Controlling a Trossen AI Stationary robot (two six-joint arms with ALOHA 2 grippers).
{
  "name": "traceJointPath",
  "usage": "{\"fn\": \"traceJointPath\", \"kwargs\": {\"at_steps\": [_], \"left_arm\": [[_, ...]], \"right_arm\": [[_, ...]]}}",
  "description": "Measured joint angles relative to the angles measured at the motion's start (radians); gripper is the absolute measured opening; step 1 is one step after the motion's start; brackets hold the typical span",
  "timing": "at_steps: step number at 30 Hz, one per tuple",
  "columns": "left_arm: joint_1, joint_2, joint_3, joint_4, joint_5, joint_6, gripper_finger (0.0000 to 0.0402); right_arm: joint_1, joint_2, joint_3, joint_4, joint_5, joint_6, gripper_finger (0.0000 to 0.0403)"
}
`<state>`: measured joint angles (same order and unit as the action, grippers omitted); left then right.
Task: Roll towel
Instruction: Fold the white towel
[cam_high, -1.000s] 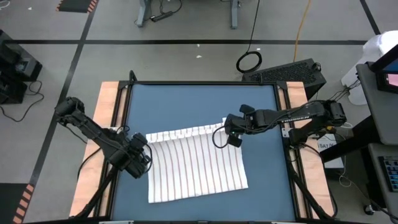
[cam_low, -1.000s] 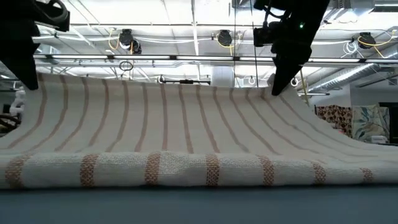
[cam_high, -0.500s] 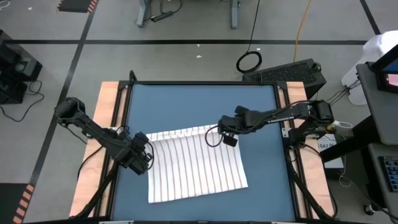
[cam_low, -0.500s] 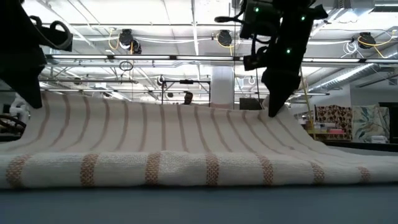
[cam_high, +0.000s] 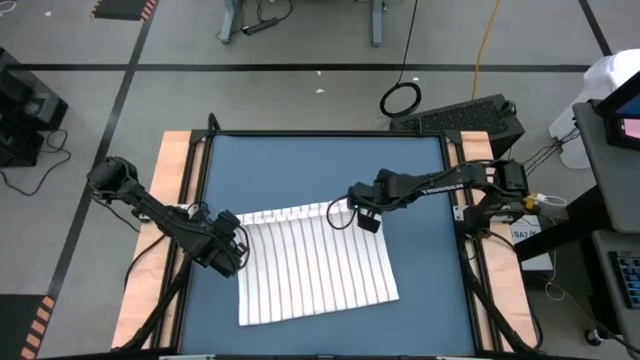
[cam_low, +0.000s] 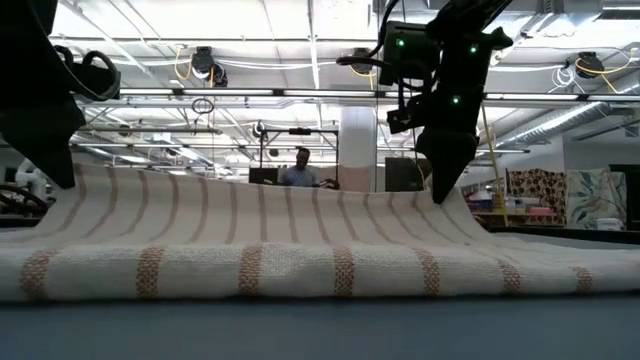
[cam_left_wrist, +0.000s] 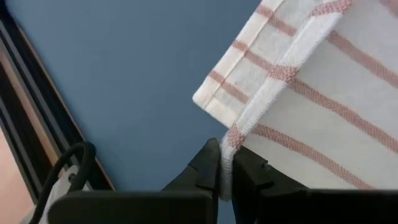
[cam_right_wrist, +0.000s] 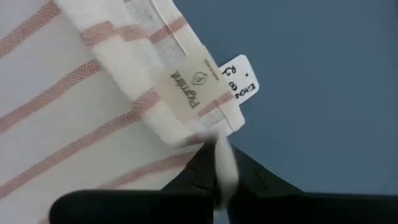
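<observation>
The white towel with thin reddish stripes lies on the blue table. Its far edge is turned over toward the near side and held up a little at both ends, while the rest lies flat. My left gripper is shut on the left end of that raised edge. My right gripper is shut on the right end, beside a sewn label. In the low view the towel rises from the near hem toward both grippers, the two standing at about the same height in the picture. My left gripper pinches the towel's thick hem between its two fingers at the left end of the turned-over edge. The fingers come from above, slanting down. The held hem is lifted slightly, and the cloth beyond it lies on the table. My right gripper pinches a narrow bit of the towel's edge between its two fingers, just below the label at the right far corner. The fingers point steeply down. That corner is raised, and the cloth runs from it down onto the flat part.
Bare blue tabletop lies beyond the towel's far edge and along both its sides. Wooden side rails and a black frame border the table. A black cable hangs by the left wrist. A person stands in the room behind.
Both grippers have sunk toward the table with the towel's raised edge still between their fingers, the right one also going toward the table's left. The raised edge stands lower than before, and the near part of the towel has stayed flat in place.
</observation>
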<state>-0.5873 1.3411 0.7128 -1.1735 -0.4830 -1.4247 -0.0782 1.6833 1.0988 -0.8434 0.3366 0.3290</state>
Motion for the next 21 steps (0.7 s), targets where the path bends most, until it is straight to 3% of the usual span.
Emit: {"fn": "traceJointPath", "kwargs": {"at_steps": [15, 21], "left_arm": [[0.048, 0.0, -0.022, 0.029, -0.054, 0.019, 0.0029], [0.098, 0.0, -0.113, 0.182, -0.002, 0.018, 0.0041]], "right_arm": [[-0.041, -0.01, 0.0, -0.079, 0.002, 0.029, 0.0107], [-0.04, -0.066, 0.0, -0.121, 0.0, 0.03, 0.0116]]}}
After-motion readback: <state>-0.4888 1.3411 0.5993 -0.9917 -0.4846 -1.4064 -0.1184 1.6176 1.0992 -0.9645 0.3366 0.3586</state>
